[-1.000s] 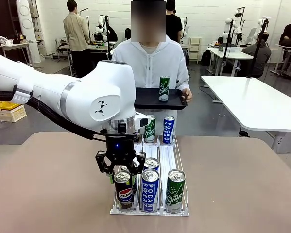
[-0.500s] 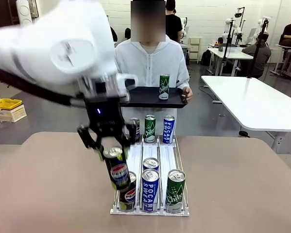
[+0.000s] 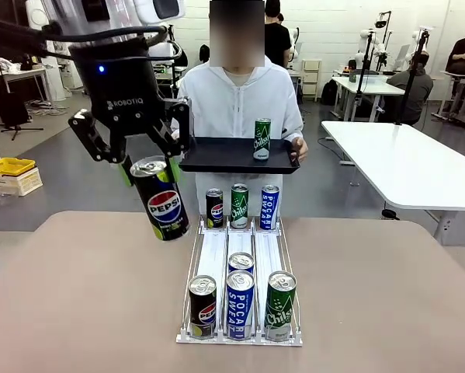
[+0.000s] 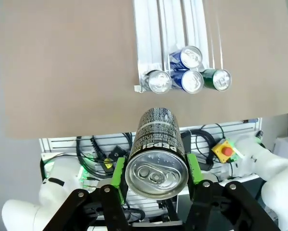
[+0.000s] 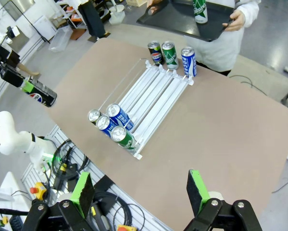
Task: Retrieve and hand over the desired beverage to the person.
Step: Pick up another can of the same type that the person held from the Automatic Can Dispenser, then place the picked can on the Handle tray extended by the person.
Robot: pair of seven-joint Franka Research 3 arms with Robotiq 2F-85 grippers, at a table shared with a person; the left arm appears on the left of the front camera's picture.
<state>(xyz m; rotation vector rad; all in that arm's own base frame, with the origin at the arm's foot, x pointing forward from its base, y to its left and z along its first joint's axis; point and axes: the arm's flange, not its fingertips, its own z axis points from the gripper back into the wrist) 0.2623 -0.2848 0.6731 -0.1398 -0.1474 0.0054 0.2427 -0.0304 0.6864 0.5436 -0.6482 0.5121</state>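
On the left of the front view, the left gripper (image 3: pixel 143 159) hangs high above the table (image 3: pixel 77 295), its green-padded fingers clamped on the top of a black Pepsi can (image 3: pixel 161 200). The can tilts, its base swung toward the rack and clear of the tabletop. In the left wrist view the same Pepsi can (image 4: pixel 156 154) sits squeezed between the two green pads (image 4: pixel 118 174), its pull-tab lid facing the camera.

Toward the middle, a clear three-lane can rack (image 3: pixel 240 268) lies on the table. At its near end stand a second Pepsi can (image 3: pixel 203 306), a blue Pocari Sweat can (image 3: pixel 240 304) with another blue can just behind it, and a green Chilsung can (image 3: pixel 280 305). At the far end stand three more cans in a row: Pepsi (image 3: pixel 214 207), green (image 3: pixel 239 206) and Pocari Sweat (image 3: pixel 269 207).

Behind the rack, the person (image 3: pixel 240 101) in a white hooded jacket stands at the far edge, holding a black tray (image 3: pixel 216 155) level with both hands. One green can (image 3: pixel 261 141) stands upright on the tray.

In the right wrist view, the right gripper (image 5: pixel 141 190) hovers well above the near table edge, jaws spread wide and holding nothing, with the rack (image 5: pixel 153 91) far below it.
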